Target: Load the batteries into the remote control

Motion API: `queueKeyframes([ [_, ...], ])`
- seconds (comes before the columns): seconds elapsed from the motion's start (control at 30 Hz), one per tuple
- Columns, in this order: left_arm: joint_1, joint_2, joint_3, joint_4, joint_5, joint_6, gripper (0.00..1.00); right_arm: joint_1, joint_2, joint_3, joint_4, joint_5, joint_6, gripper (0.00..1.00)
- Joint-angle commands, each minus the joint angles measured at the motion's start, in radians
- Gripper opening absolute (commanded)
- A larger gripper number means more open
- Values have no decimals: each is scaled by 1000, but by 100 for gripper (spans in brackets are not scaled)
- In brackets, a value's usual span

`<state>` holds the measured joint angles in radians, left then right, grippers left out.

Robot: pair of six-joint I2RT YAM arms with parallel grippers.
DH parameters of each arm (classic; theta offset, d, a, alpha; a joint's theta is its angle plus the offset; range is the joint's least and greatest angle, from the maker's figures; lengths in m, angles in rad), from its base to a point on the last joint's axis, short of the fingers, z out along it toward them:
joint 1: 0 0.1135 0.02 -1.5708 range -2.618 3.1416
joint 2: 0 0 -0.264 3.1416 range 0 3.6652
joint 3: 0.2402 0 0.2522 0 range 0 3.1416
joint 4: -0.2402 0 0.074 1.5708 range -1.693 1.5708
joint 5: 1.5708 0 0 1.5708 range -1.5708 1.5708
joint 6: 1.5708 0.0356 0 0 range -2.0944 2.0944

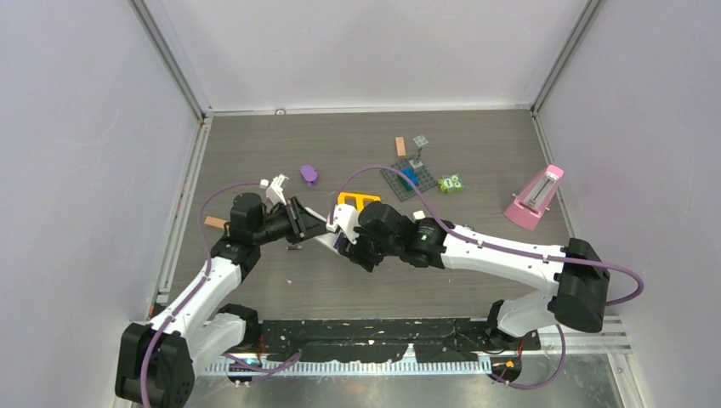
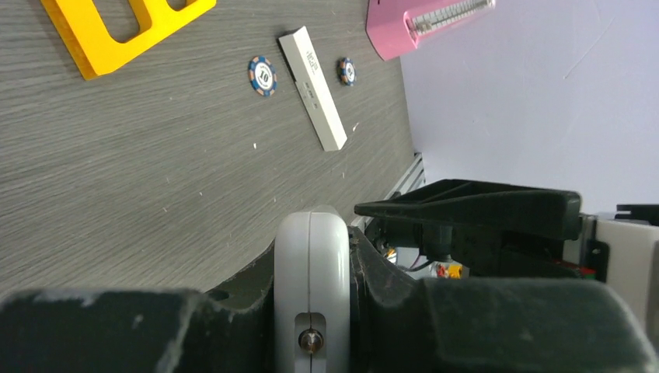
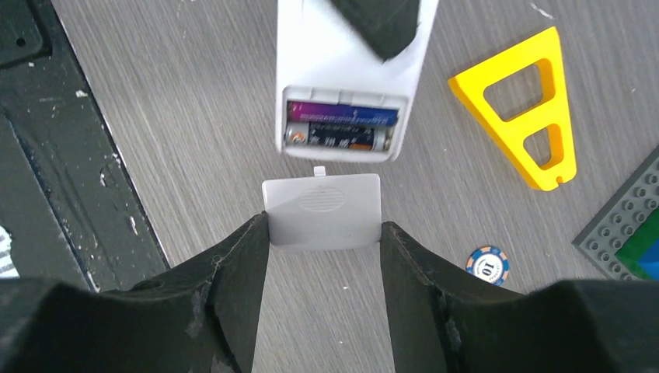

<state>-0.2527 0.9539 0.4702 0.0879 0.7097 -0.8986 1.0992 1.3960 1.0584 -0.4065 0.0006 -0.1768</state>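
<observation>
My left gripper (image 2: 312, 252) is shut on the white remote control (image 2: 311, 272), pinching it edge-on above the table. In the right wrist view the remote control (image 3: 311, 47) shows its open compartment, with two batteries lying side by side inside: a bluish-purple one (image 3: 342, 113) and a dark one (image 3: 338, 137). My right gripper (image 3: 324, 225) is shut on the small white battery cover (image 3: 322, 206), held just below the compartment with a narrow gap between them. In the top view the two grippers, left (image 1: 306, 223) and right (image 1: 347, 234), meet at mid-table.
A yellow triangular frame (image 3: 517, 116) lies right of the remote, a blue poker chip (image 3: 487, 264) below it. A grey studded baseplate (image 1: 406, 180), an orange stick (image 1: 400, 146), a purple piece (image 1: 309, 174) and a pink metronome (image 1: 536, 197) sit farther back. A white bar (image 2: 312, 87) lies between two chips.
</observation>
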Motion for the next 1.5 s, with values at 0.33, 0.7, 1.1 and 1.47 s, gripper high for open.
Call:
queueKeyframes([
  [0.33,-15,-32,27,30,72,92,0,25,41,91,119,65,43,37],
  [0.7,-16,-41,20,39,77,100,0,25,87,107,118,59,60,37],
  [1.1,-16,-66,7,69,54,98,0,24,94,119,56,25,82,38],
  [1.47,-16,-77,-2,70,32,110,0,9,98,155,13,22,70,37],
])
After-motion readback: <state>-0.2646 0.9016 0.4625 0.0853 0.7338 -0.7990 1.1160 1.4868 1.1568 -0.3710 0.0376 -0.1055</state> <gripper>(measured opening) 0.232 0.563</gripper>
